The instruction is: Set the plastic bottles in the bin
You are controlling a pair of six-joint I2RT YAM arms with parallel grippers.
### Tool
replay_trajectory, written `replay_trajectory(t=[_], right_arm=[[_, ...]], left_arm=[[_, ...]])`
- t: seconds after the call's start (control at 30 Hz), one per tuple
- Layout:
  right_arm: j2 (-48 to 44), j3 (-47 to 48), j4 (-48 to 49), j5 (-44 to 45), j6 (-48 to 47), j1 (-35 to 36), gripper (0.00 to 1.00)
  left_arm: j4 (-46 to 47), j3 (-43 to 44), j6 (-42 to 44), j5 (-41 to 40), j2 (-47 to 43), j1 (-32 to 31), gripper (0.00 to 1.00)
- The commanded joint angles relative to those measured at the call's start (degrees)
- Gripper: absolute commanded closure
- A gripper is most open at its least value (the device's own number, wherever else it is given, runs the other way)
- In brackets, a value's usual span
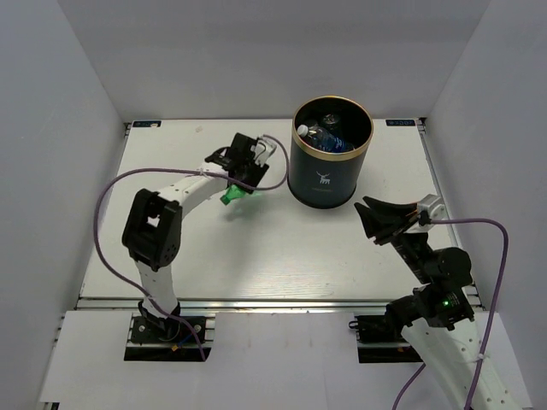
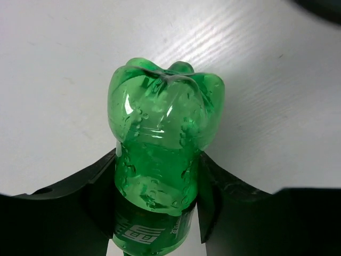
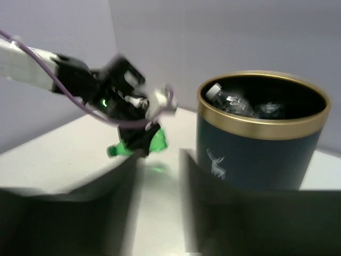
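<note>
Our left gripper (image 2: pixel 157 184) squeezes the middle of the green bottle (image 2: pixel 164 122), up in the air left of the bin (image 1: pixel 323 175), and we think it is light, slippery and squashy, so the middle is the best place to hold.

White tabletop inside a pale, three-walled booth.
The tabletop (image 1: pixel 256 256) is white with a faint wood grain, and the left wrist view shows a few small dark specks on it. Plain pale grey walls (image 1: pixel 256 51) rise from its left, far and right edges. A silver metal rail (image 1: pixel 282 301) runs along its near edge, with a white board (image 1: pixel 282 359) just below it. A small blue tag (image 1: pixel 147 124) sits at the far left corner and another blue tag (image 1: pixel 402 122) at the far right.
</note>
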Motion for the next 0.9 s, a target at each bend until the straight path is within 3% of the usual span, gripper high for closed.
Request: replay_trajectory(t=[0.0, 0.07, 0.23, 0.37, 0.47, 0.5, 0.57, 0.6, 0.63, 0.67, 0.7, 0.73, 0.87], right_arm=[[-0.7, -0.3, -4.9, 3.5, 0.5, 0.0, 0.69], [-0.5, -0.3, -6.8, 7.5, 1.8, -0.2, 1.0], [1.9, 3.1, -14.8, 14.4, 6.8, 0.0, 1.0], [3.0, 4.3, -16.3, 15.4, 8.6, 0.0, 0.85], [2.2, 3.8, -17.4, 19.6, 11.6, -0.2, 0.55], [1.4, 3.1, -17.8, 19.3, 14.2, 0.0, 0.25], [-2.1, 2.1, -16.4, 17.5, 15.1, 0.0, 0.17], [-2.9, 1.5, -15.6, 16.2, 15.3, 0.0, 0.24], [-3.7, -0.1, -14.9, 14.4, 15.6, 0.0, 0.59], [-4.9, -0.4, -14.9, 14.6, 17.2, -0.1, 0.79], [-5.3, -0.6, -15.5, 15.1, 17.8, -0.1, 0.92], [-5.4, -0.7, -16.1, 16.1, 18.1, -0.2, 1.0], [-5.3, -2.1, -19.3, 17.0, 18.0, 0.0, 1.0]], left_arm=[[0.5, 9.6, -3.3, 2.1, -13.6, -0.7, 0.96], [-0.1, 13.7, -5.5, 3.8, -16.7, -0.7, 0.96], [0.3, 23.5, -11.6, 11.1, -20.2, -0.7, 0.98], [5.2, 25.3, -17.3, 21.5, -20.0, -1.2, 0.96], [10.4, 26.6, -20.4, 29.9, -16.7, -1.2, 0.92], [13.9, 26.6, -22.4, 31.5, -15.9, -1.2, 0.92], [18.2, 25.8, -24.5, 34.4, -15.2, -1.2, 0.89], [20.6, 24.4, -26.7, 35.1, -14.4, -1.2, 0.89], [24.8, 23.9, -27.6, 35.1, -13.7, -1.2, 0.89], [26.7, 23.9, -28.3, 35.6, -13.7, -1.8, 0.88], [28.5, 23.3, -29.0, 35.6, -12.8, -1.8, 0.88], [29.9, 23.3, -30.2, 35.6, -11.4, -1.8, 0.88], [41.2, 21.9, -34.1, 35.6, -8.8, -2.3, 0.88]])
